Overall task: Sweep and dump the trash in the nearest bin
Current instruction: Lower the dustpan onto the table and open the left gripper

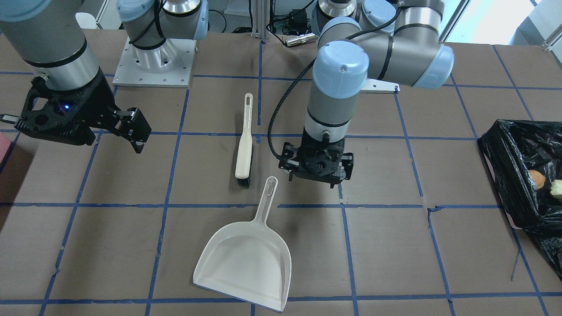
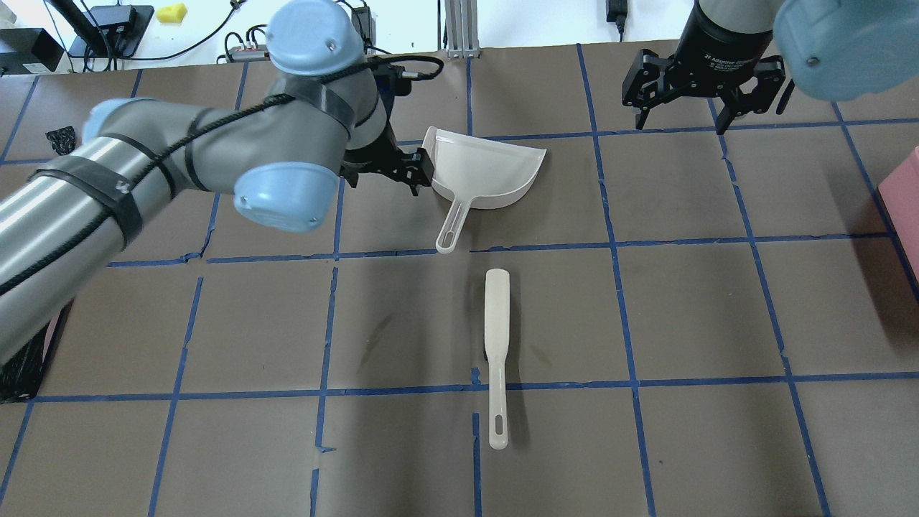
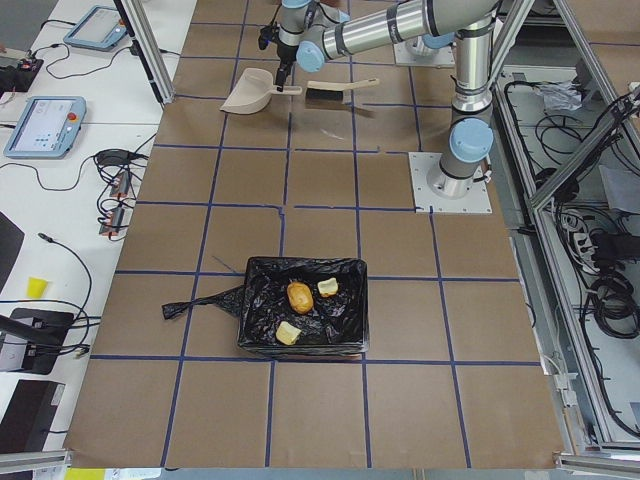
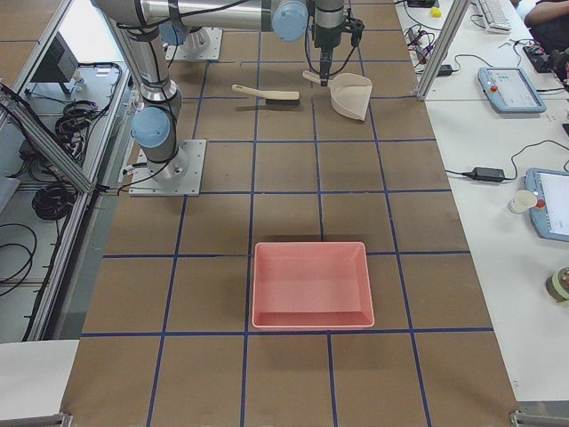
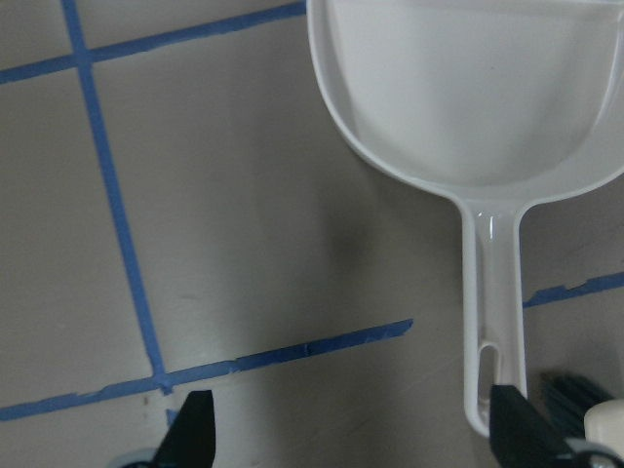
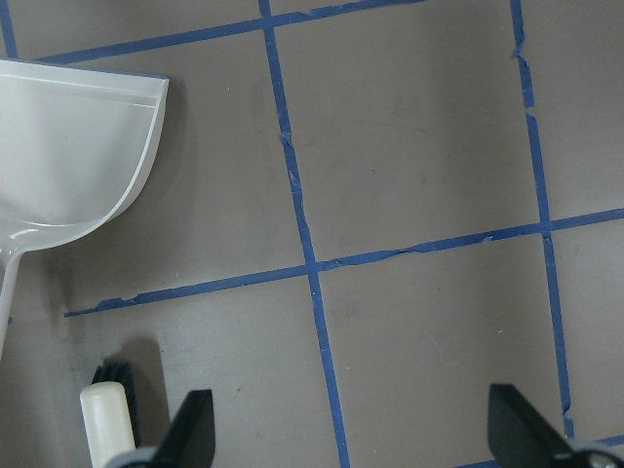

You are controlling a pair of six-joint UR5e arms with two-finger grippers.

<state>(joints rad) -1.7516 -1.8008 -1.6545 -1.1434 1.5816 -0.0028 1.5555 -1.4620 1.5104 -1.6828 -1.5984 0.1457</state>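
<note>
Left pincer [image 1: 316, 174]: points straight down, hovering just beside the dustpan's handle. The wrist view shows the jaws spread wide with nothing between them. Right pincer [image 2: 680, 120]: raised, well apart from both tools, also spread wide and empty.

Bench [image 1: 395, 263]: brown paper surface with a blue tape grid.

Bin [image 3: 260, 300]: lined with a crinkled black bag. It sits toward the bench end on the robot's left, well apart from the tools.

Dustpan [image 1: 248, 259]: pale plastic, lying flat with the pan empty and the handle [image 1: 268, 197] pointing toward the robot.

Brush [image 1: 244, 151]: lies flat with its bristle end near the handle tip, not touching it.

Trash: all three scraps rest on the liner inside the bin. The tan-brown oval [image 3: 299, 296] has the yellowish chunk [image 3: 327, 288] just beside it, and the pale golden lump [image 3: 288, 333] lies a little apart.

Judgement: sweeping and dumping look complete.

Handling: the scraps look light and irregular, and the oval is likely to roll if pushed. They are firm enough to sweep but poor candidates for a direct pinch. The dustpan looks light, stiff and slick, so I would grip across the narrow handle at mid-length and keep the pan level.
</note>
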